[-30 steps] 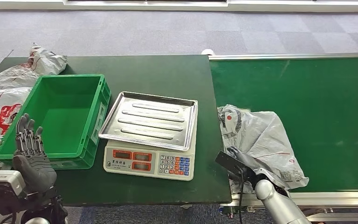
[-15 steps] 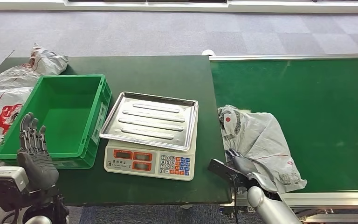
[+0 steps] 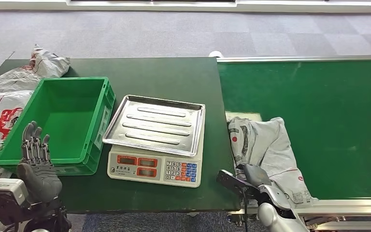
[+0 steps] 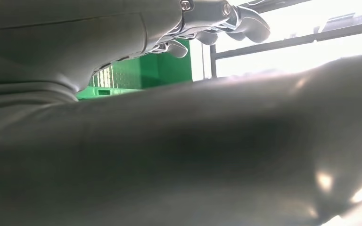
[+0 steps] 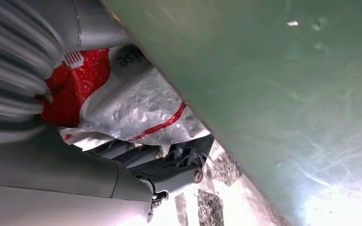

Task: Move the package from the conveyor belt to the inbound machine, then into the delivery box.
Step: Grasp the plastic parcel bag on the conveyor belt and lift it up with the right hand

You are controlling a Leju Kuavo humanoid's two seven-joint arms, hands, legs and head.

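Grey carpet tiles run behind a dark green table point(image 3: 164, 72), with a green conveyor belt point(image 3: 319, 111) butting against its right side. In the head view, the package point(image 3: 265, 145), a crumpled grey mailer, lies on the belt's near left corner, its long axis running away from the robot. The right hand point(image 3: 253, 176) sits at its near end, far nearer than the left hand point(image 3: 36, 159), which hovers upright with fingers spread and empty before the green delivery box point(image 3: 60, 118). The scale point(image 3: 157, 137), the inbound machine, stands just left of the package.

In the left wrist view, fingers point(image 4: 245, 21) extend loosely, holding nothing.

In the right wrist view, dark fingers point(image 5: 169, 165) lie under the wrinkled plastic; whether they grip it, I cannot tell.
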